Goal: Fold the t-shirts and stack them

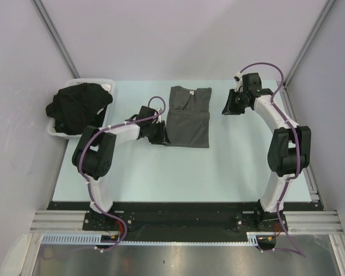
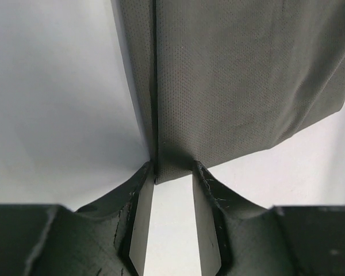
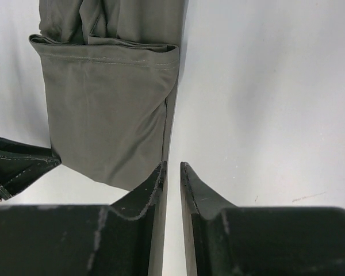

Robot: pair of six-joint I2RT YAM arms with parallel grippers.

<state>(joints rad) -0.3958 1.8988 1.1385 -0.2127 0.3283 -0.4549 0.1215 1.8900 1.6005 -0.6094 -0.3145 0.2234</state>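
Observation:
A charcoal grey t-shirt (image 1: 188, 118) lies folded into a long rectangle on the table's middle, collar at the far end. My left gripper (image 1: 160, 135) is at its near left corner. In the left wrist view the jaws (image 2: 173, 169) stand open, with the shirt's (image 2: 241, 75) corner just between the fingertips and no grip on it. My right gripper (image 1: 230, 106) is to the right of the shirt. In the right wrist view it (image 3: 172, 167) is nearly closed and empty beside the shirt's (image 3: 109, 115) edge. A heap of black t-shirts (image 1: 80, 106) fills the tray.
The white tray (image 1: 106, 81) sits at the table's far left corner. The pale table (image 1: 178, 172) ends at a black rail in front. Grey walls stand at both sides. The left gripper's finger (image 3: 17, 167) shows at the left edge of the right wrist view.

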